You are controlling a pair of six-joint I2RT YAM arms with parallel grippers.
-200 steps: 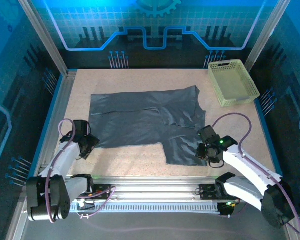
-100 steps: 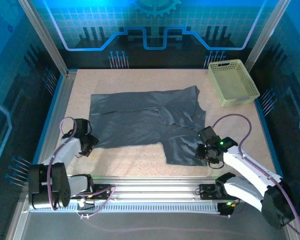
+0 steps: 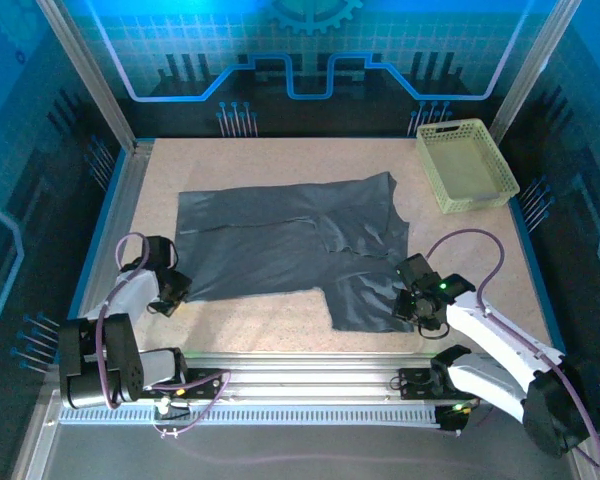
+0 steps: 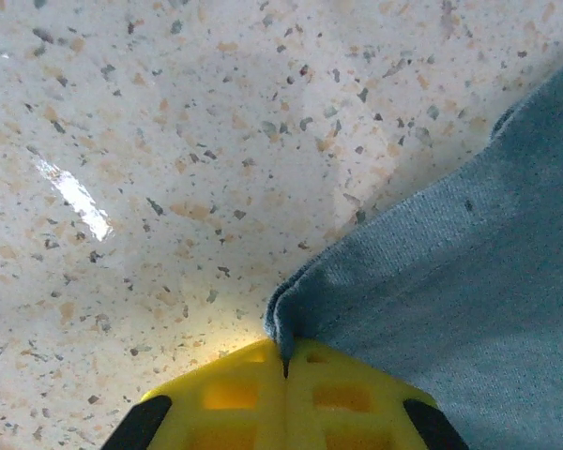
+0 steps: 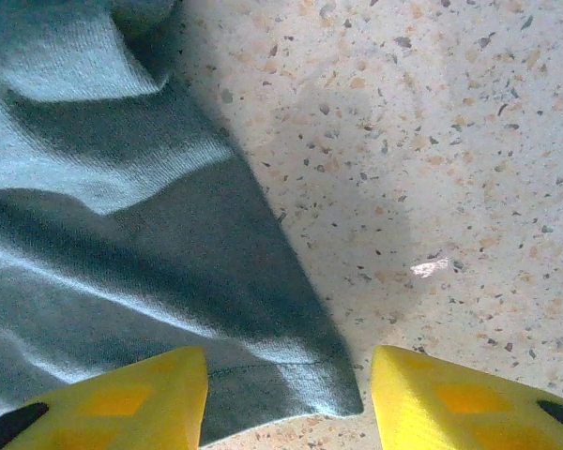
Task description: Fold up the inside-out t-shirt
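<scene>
The slate-grey knit t-shirt (image 3: 290, 240) lies spread, lightly wrinkled, on the speckled surface (image 3: 270, 165). The left tool (image 4: 283, 361) pinches a hemmed corner between clenched yellow fingers (image 4: 230, 394). The right tool (image 5: 289, 375) stands released, straddling another corner.

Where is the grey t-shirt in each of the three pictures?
Top external: the t-shirt lies spread across the middle of the table.
Left wrist: t-shirt at lower right, corner pinched in the left gripper.
Right wrist: t-shirt on the left, corner inside the open right gripper.
Shared landmark: the speckled table.
</scene>
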